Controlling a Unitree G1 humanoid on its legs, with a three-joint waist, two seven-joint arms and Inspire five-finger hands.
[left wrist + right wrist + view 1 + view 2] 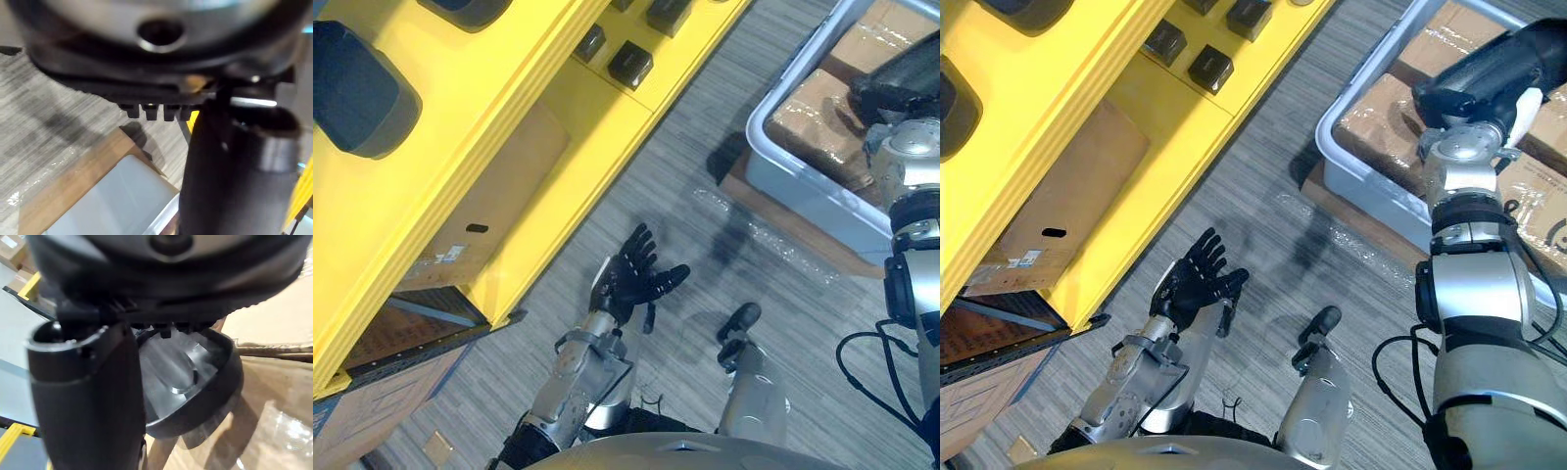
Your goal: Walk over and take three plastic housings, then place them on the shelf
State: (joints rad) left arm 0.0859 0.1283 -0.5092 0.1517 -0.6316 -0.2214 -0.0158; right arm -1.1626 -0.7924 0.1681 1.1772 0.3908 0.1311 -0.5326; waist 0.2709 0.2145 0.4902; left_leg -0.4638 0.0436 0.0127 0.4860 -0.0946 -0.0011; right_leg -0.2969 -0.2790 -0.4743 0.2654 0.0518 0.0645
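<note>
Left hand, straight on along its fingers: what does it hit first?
Likely the shelf, its front edge; only carpet lies before the open left hand. Depth unclear: it might pass beside.

One plastic housing in the fingers of the right hand; past the fingers of the left hand — two more housings and four small black blocks on one yellow shelf.

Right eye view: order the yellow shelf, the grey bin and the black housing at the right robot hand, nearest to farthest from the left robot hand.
From the left robot hand:
1. yellow shelf, close on its left.
2. grey bin, across the floor to the right.
3. black housing, at the right robot hand over the bin.
</note>
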